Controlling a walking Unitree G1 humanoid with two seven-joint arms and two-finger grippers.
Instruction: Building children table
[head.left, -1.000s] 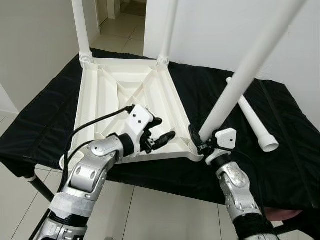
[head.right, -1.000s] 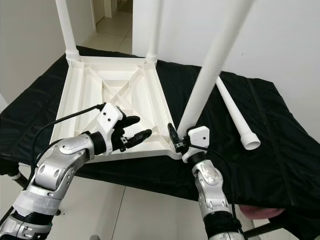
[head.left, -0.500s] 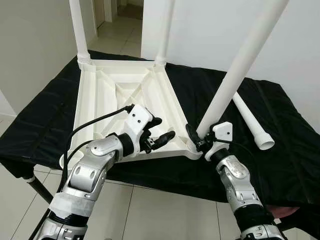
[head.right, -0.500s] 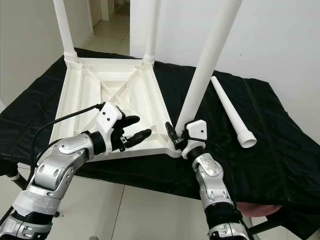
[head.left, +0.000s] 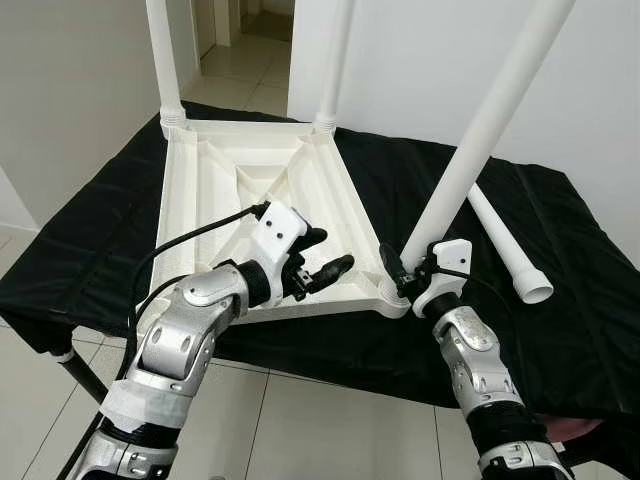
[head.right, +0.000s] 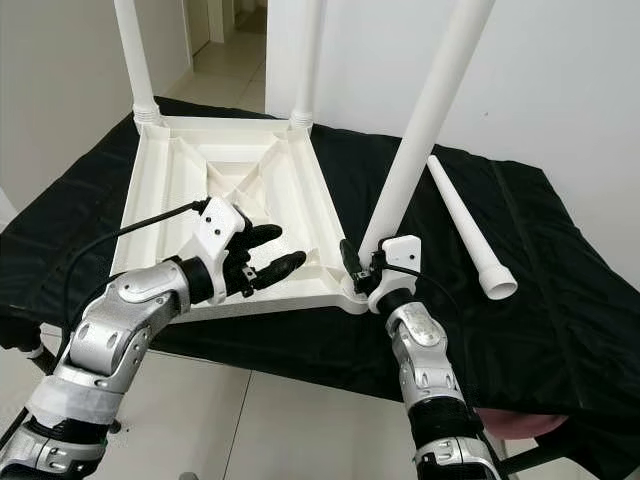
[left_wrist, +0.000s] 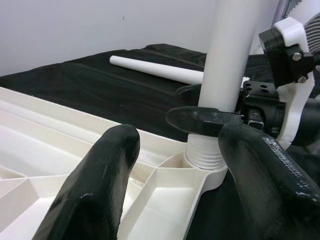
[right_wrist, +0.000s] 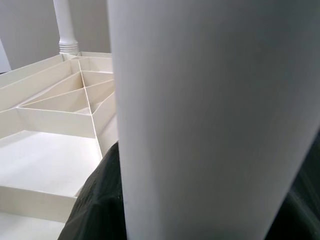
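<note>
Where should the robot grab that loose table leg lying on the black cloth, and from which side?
Probably mid-shaft on the loose leg, from straight above with fingers across it. It lies flat on the black cloth, free on both sides; the flared open end is wider and nearest the right gripper.

The upturned table top (head.left: 250, 200) is plain white plastic, its ribbed underside the same white throughout. The three legs standing in it (head.left: 490, 130) are white too, as is the loose leg (head.left: 505, 250) lying apart. The cloth (head.left: 90, 250) covering the counter is solid black, without any pattern. Both arms are silver; the left end effector (head.left: 325, 268) and the right end effector (head.left: 398, 275) have black fingers and white housings. A black cable (head.left: 190, 240) runs along the left arm. The floor (head.left: 300, 410) is pale tile, the walls (head.left: 420, 60) white.
</note>
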